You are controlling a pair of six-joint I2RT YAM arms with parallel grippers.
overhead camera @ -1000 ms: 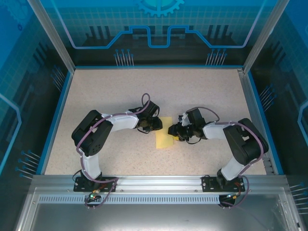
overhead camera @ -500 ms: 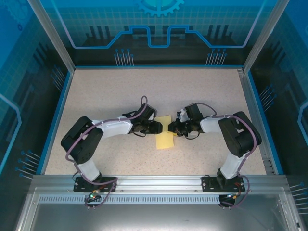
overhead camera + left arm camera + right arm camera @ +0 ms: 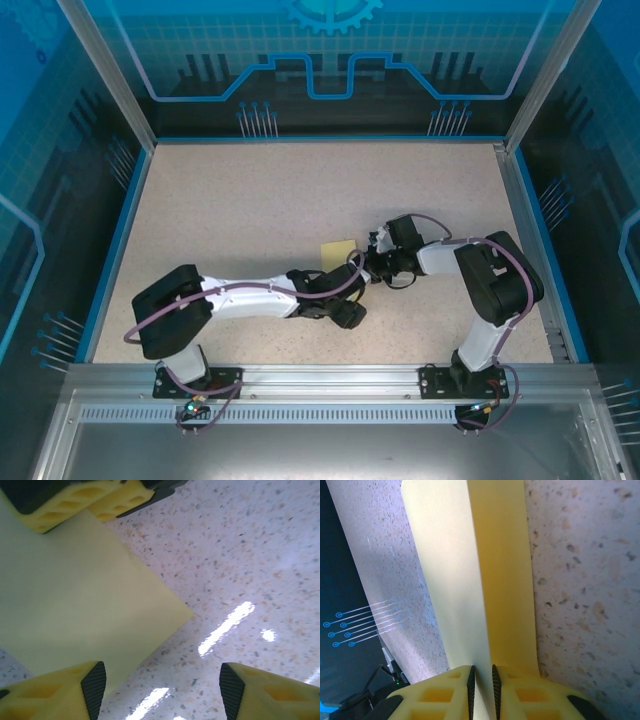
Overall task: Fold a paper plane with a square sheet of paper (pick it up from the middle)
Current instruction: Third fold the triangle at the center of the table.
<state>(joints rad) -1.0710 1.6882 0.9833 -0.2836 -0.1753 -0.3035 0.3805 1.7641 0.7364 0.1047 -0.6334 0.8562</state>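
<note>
The square sheet of paper [image 3: 337,250] is pale yellow and lies mid-table, folded over on itself; my left arm hides its near part. My right gripper [image 3: 373,266] is at its right edge. In the right wrist view the paper [image 3: 470,570] runs up between the pads of the right gripper [image 3: 482,675], which is shut on the fold. My left gripper [image 3: 350,314] hovers low at the paper's near side. In the left wrist view the left gripper [image 3: 162,692] is open over bare table, its left finger overlapping the edge of the paper [image 3: 85,595]. The right gripper's fingers [image 3: 100,495] press at the top.
The speckled beige table [image 3: 250,200] has a blue raised border and aluminium frame posts around it. Both arm bases are bolted to the near rail [image 3: 320,378]. My left arm lies stretched low across the near middle of the table.
My left arm swung from the paper's left edge down to its near side and stretched out low, its jaws opening. The right gripper closed on the paper's right edge and stayed there.
</note>
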